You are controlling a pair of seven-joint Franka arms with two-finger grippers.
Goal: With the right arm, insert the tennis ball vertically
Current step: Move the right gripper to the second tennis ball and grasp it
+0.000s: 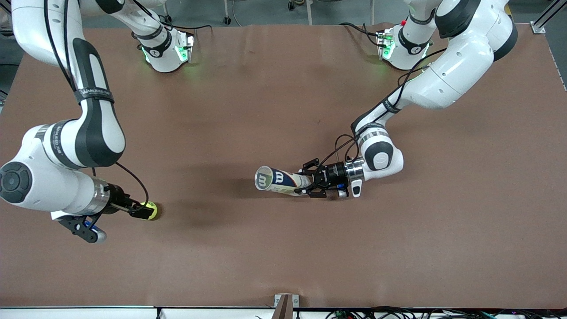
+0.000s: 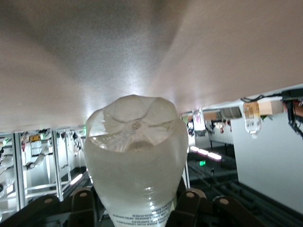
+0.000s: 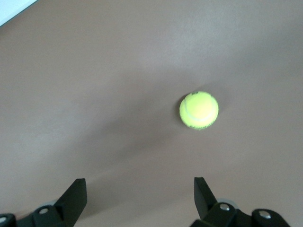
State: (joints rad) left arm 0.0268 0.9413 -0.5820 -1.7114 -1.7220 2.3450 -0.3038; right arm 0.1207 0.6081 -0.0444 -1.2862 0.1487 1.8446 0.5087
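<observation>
A yellow-green tennis ball lies on the brown table toward the right arm's end. My right gripper is open and empty, well above the table just beside the ball. In the right wrist view the ball lies ahead of the spread fingers, not between them. My left gripper is shut on a clear ball can with a blue and white label. It holds the can on its side over the middle of the table, open end toward the right arm. The left wrist view shows the can's clear base between the fingers.
The brown table reaches out on all sides. A small bracket sits at the table's edge nearest the front camera. The arm bases stand at the edge farthest from that camera.
</observation>
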